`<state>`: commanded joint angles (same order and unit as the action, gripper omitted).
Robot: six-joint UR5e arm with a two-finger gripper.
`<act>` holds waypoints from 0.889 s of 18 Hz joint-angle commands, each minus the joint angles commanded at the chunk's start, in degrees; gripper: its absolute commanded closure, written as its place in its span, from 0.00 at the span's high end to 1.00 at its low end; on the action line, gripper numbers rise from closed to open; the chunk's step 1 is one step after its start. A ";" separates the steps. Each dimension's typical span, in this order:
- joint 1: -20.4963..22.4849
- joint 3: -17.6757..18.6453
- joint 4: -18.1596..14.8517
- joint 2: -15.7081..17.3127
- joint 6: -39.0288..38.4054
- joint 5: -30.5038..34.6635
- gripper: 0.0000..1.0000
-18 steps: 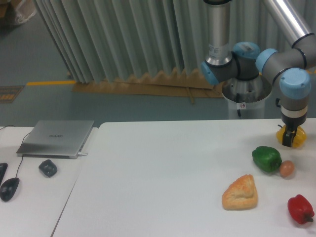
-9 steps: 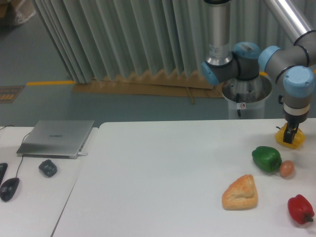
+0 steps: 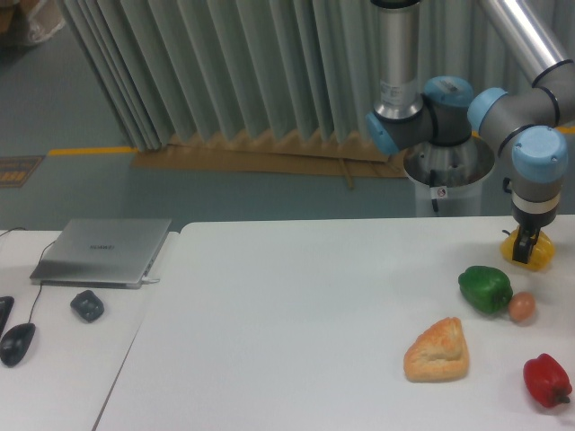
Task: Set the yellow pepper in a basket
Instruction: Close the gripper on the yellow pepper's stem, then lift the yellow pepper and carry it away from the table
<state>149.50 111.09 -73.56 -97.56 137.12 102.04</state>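
Note:
The yellow pepper (image 3: 533, 255) is at the far right of the white table (image 3: 296, 323), partly covered by the dark fingers of my gripper (image 3: 525, 248). The gripper comes straight down on it from above and is shut on the pepper. Whether the pepper rests on the table or hangs just above it I cannot tell. No basket is in view.
A green pepper (image 3: 485, 288) and a small brown egg-like thing (image 3: 522, 306) lie just in front of the gripper. A bread piece (image 3: 437, 350) and a red pepper (image 3: 547, 380) lie nearer the front. On the left table are a laptop (image 3: 103, 251), a dark lump (image 3: 87, 305) and a mouse (image 3: 18, 343).
The gripper and the yellow pepper barely moved. Nothing else moved.

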 joint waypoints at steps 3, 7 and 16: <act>-0.79 -0.17 0.00 -0.44 -1.06 2.63 0.75; -0.88 -0.26 0.09 -0.62 -1.59 2.81 0.73; -0.79 -3.42 -2.19 1.13 -3.17 2.38 0.60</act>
<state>148.71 107.67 -75.75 -96.42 133.95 104.42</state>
